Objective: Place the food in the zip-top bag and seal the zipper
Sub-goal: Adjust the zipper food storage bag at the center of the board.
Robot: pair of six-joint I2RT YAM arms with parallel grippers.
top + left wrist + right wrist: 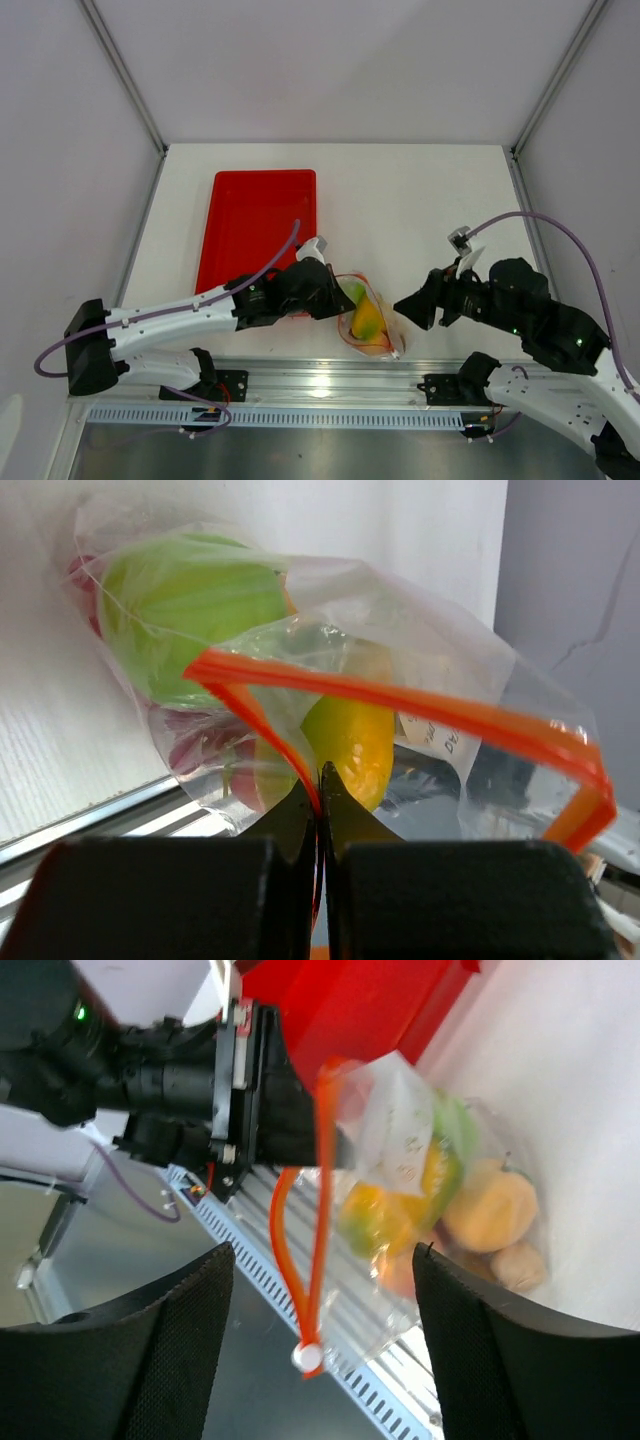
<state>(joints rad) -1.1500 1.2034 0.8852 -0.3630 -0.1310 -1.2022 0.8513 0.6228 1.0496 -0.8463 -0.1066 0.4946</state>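
Partly hidden food (190, 610), zip-top bag (440, 650) crumpled (left pincer (320, 798) pinching zipper (420, 705))

Top cam: above, behind arm bases (215, 385), looking down on whole bench (420, 190). Left wrist cam hard up against zip-top bag (450, 650); right wrist cam faces same bag from opposite side

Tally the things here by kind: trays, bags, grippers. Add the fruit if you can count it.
Tray: 1
Bag: 1
Grippers: 2, the left gripper and the right gripper
Total: 4
The fruit in the bag overlaps too much to count.
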